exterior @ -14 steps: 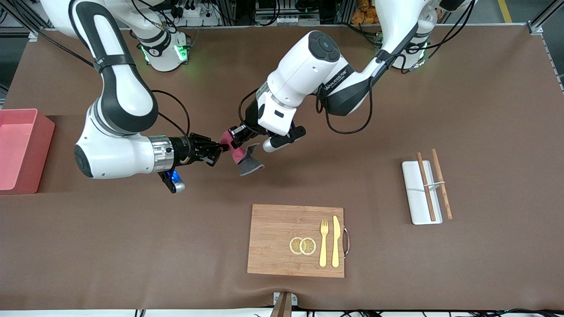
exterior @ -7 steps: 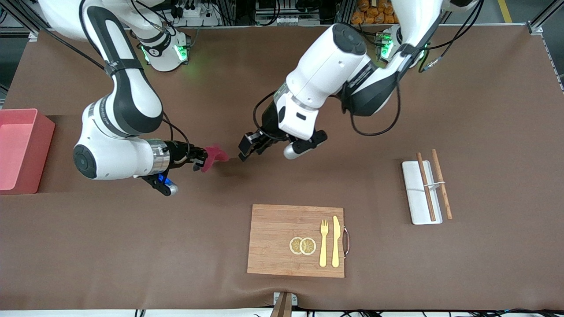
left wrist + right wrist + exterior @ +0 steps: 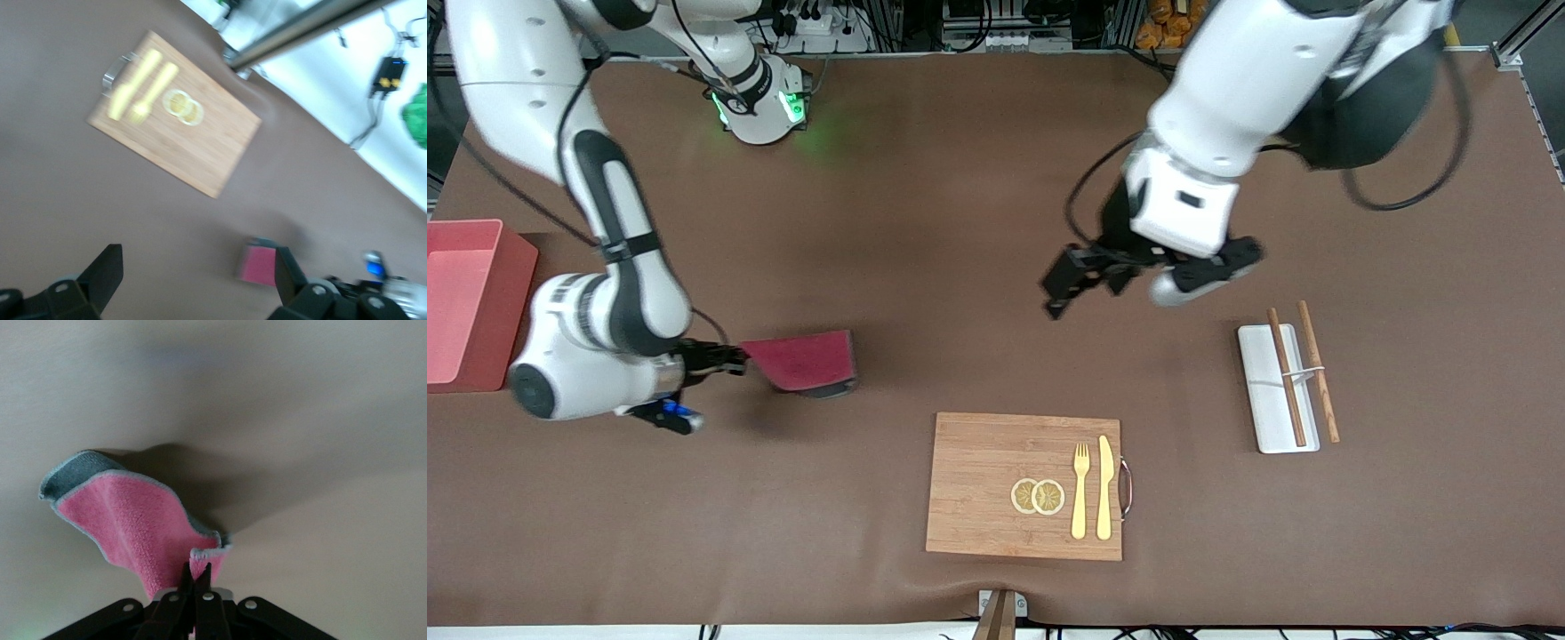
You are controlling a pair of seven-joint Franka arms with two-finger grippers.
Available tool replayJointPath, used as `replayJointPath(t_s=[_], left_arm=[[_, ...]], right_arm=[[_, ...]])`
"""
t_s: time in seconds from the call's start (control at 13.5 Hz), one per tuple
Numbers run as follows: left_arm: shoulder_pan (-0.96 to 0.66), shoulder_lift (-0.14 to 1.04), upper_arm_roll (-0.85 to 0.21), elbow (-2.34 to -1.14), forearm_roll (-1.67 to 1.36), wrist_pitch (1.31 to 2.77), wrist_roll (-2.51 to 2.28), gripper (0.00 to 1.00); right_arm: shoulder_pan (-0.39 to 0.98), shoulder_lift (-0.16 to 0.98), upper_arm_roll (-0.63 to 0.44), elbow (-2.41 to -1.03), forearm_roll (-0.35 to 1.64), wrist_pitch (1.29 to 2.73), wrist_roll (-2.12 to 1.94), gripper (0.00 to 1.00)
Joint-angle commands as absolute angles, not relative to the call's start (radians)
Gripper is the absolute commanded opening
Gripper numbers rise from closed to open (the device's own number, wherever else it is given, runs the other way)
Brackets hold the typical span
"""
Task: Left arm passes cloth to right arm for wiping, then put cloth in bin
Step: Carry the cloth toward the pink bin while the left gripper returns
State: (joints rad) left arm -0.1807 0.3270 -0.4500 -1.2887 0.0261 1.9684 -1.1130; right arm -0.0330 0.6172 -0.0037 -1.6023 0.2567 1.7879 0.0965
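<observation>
Brown matte tabletop [image 3: 960,222] carried a pink straight-walled bin [image 3: 467,302] at the right arm's end. Near it, the right gripper [image 3: 734,357] pinched a corner of the fleecy maroon cloth [image 3: 805,360], which hung clear of the table. Over the table's middle, the left gripper [image 3: 1069,283] hung with fingers spread, holding nothing.

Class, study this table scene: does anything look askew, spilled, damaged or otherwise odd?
Only one small thing: of the two chopsticks at the white tray, one lies on it and the other runs along its edge, overhanging. The cloth, pinched in the right pincer, is held clear of the table. The left pincer hangs open, empty.
</observation>
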Motion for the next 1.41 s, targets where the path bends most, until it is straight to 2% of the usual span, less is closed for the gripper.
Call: replayJointPath(t_s=[0.0,0.22,0.52,0.67,0.89,0.96,1.19,1.33], left_arm=[[-0.1,0.255,-0.456,-1.313,0.046,1.832,-1.022,1.0],[0.004,0.212,-0.456,-1.313,0.046,1.689,-0.829,1.0],[0.104,0.175,-0.453,-1.313,0.046,1.589,-0.583,1.0],[0.144,0.175,-0.456,-1.315,0.046,1.548,-0.513,1.0],[0.17,0.173,-0.453,-1.316,0.048,1.517,-0.476,1.0],[0.163,0.16,-0.433,-1.324,0.048,1.511,-0.459,1.0],[0.039,0.121,-0.255,-1.373,0.046,1.509,-0.332,1.0],[0.035,0.095,-0.219,-1.419,0.043,1.512,-0.253,1.0]], right_arm=[[-0.151,0.611,0.018,-1.606,0.177,1.772,-0.073,0.0],[-0.302,0.611,0.018,-1.605,0.08,1.761,-0.311,0.0],[-0.448,0.589,0.018,-1.583,-0.093,1.763,-0.475,0.0],[-0.492,0.525,0.017,-1.577,-0.15,1.747,-0.552,0.0],[-0.506,0.399,0.018,-1.562,-0.276,1.651,-0.558,0.0],[-0.505,0.381,0.018,-1.559,-0.299,1.638,-0.558,0.0],[-0.509,0.405,0.018,-1.56,-0.304,1.657,-0.546,0.0],[-0.499,0.454,0.02,-1.563,-0.295,1.673,-0.534,0.0]])
